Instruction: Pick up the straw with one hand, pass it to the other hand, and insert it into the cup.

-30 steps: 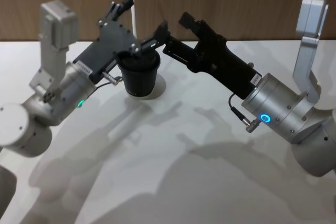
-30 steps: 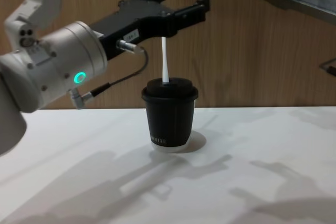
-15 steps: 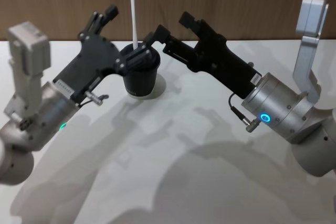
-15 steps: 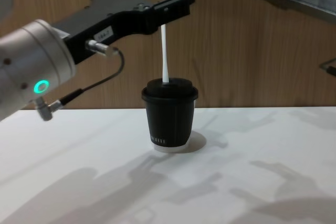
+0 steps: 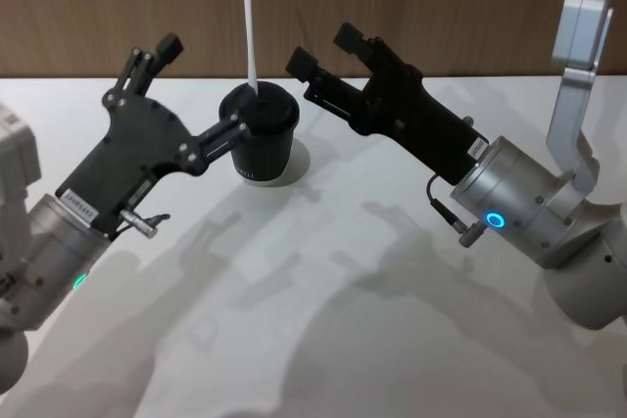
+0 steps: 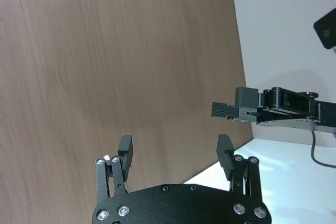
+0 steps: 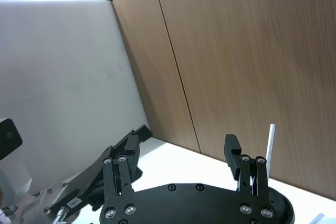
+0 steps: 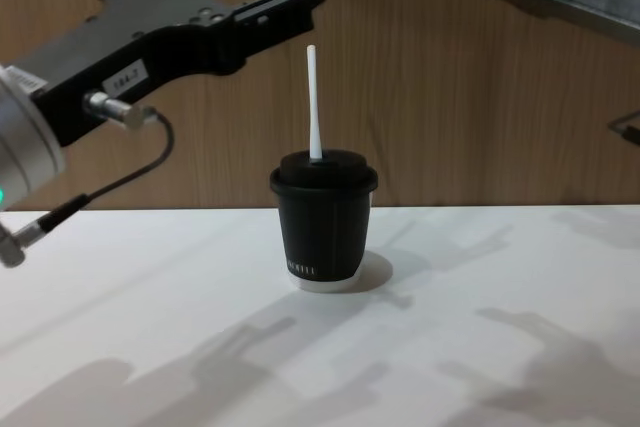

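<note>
Straw (image 8: 313, 102), thin, straight and plain white, stands upright in the black domed lid of the small black ribbed paper cup (image 8: 323, 222), its lower end in the lid and most of its length rising free above it. Nearest the robot's body, the left gripper (image 5: 201, 95), black and long-fingered with a white label on its flat body, a silver cylindrical wrist and a thin black cable, sits to the cup's left; its fingers are spread wide and hold nothing, with one fingertip (image 5: 238, 125) well above the cup's lid, not touching it. The cup, with tiny white lettering and a white base rim, rests on the smooth white table (image 5: 323, 320), just ahead and to the right of that gripper. On the cup's other side, the right gripper (image 5: 321, 49), matt black on a silver round wrist with a blue ring light, hangs above and beside the lid, fingers parted and empty. Behind everything runs a brown wood-grain wall (image 8: 480, 97).
</note>
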